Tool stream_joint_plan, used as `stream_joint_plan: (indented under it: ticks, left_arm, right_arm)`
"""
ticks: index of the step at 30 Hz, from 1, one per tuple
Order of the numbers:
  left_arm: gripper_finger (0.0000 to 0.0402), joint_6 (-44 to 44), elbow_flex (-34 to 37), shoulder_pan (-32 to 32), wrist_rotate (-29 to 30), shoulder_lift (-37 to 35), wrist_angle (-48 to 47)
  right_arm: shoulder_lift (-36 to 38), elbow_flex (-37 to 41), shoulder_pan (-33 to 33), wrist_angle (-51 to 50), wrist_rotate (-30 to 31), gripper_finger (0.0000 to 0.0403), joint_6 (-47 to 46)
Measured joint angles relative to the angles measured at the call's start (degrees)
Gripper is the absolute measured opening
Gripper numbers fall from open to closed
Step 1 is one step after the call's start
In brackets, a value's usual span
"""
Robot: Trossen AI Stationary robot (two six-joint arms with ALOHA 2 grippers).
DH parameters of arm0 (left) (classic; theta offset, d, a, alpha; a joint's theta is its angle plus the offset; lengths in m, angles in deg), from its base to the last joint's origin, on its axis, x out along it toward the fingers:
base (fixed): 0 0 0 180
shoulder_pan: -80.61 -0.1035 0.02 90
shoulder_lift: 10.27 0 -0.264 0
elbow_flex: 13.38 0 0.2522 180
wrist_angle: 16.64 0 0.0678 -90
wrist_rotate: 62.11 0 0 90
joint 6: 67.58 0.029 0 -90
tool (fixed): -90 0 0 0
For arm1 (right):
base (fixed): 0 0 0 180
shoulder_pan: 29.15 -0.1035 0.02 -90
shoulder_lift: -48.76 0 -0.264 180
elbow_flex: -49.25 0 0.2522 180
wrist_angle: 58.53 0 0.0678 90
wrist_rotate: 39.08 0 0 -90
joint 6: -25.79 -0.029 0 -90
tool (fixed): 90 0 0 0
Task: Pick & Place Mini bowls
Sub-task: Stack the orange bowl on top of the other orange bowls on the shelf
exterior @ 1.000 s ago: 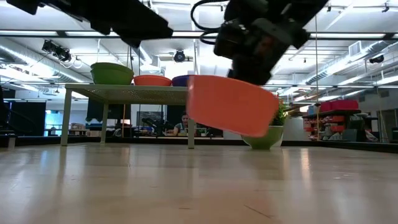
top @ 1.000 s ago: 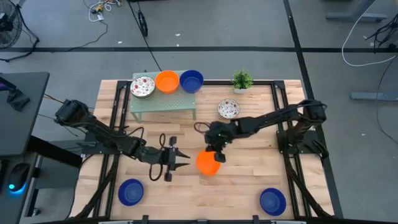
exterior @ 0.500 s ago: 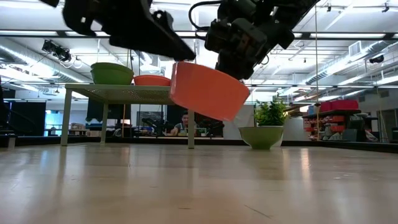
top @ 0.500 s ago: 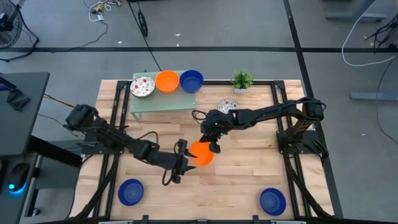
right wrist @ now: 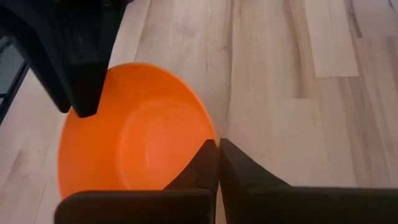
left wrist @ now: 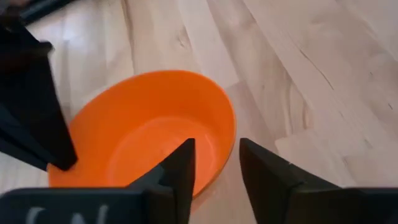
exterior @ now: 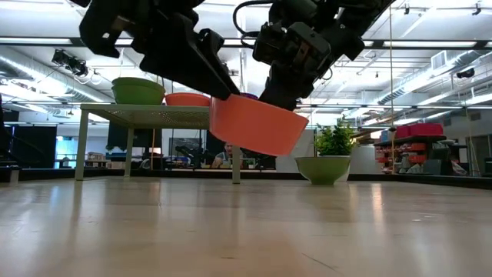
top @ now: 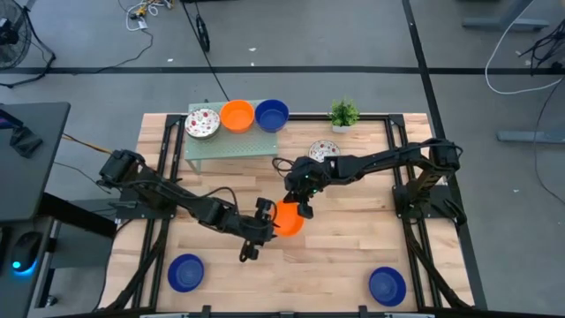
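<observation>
Orange and shallow, one round plastic mini bowl (top: pixel 286 217) hangs above the pale wood table (top: pixel 344 256) at its centre, held between both arms; the low view shows clear air beneath it, which the overhead view cannot. The right gripper (top: pixel 300 208) pinches the bowl's far rim, its dark fingers (right wrist: pixel 211 163) closed tight on the wall in the right wrist view. The left gripper (top: pixel 265 223) meets the bowl from the left; the left wrist view alone shows its fingers (left wrist: pixel 181 167) parted and straddling the rim, one inside and one outside, with a gap.

Nearest on the table sit two solid blue mini bowls, one at the near left (top: pixel 185 272) and one at the near right (top: pixel 387 285). The left arm stretches low from the left edge towards the centre, its wrist angled down. The right arm reaches in from the right edge, elbow raised, bending down to the bowl.

Farther back, a white red-speckled mini bowl (top: pixel 325 152) rests right of a small pale green stand (top: pixel 231 143) carrying another speckled bowl (top: pixel 202 123), an orange bowl (top: pixel 237 115) and a blue bowl (top: pixel 272 114). A small green potted plant (top: pixel 343 113) stands at the far edge.
</observation>
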Motion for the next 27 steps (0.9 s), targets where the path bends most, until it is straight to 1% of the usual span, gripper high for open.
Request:
stream_joint_plan:
  ticks: [8,10,13,15,17,24,27]
  left_arm:
    - [0.0036,0.34,-0.04,-0.39,-4.91,0.0,-1.63]
    - [0.0015,1.77,-0.04,-0.4,-5.89,0.0,-1.74]
    - [0.0007,2.59,-0.04,-0.39,-6.75,0.0,-1.65]
    - [0.0018,2.57,-0.04,-0.37,-5.98,0.0,-1.65]
    - [0.004,2.53,-0.02,-0.37,-5.0,0.0,-1.71]
    - [0.0145,2.55,0.02,-0.3,-5.78,0.03,-1.89]
    - [0.0173,3.68,0.02,-0.22,-5.66,0.04,-3.08]
  right_arm:
    - [0.0,0.0,-0.4,2.36,-0.51,0.0005,0.06]
    - [0.0,0.0,-0.52,2.74,-1.23,0.0005,0.28]
    - [0.0,0.0,-0.6,2.87,-1.6,0.0005,0.39]
    - [0.0,0.0,-0.58,2.85,-1.59,0.0005,0.39]
    - [0.0,0.0,-0.56,2.79,-1.57,0.0005,0.36]
    - [0.0,0.0,-0.56,2.68,-1.51,0.0005,0.4]
    - [0.0,0.0,-0.54,2.66,-1.46,0.0005,0.46]
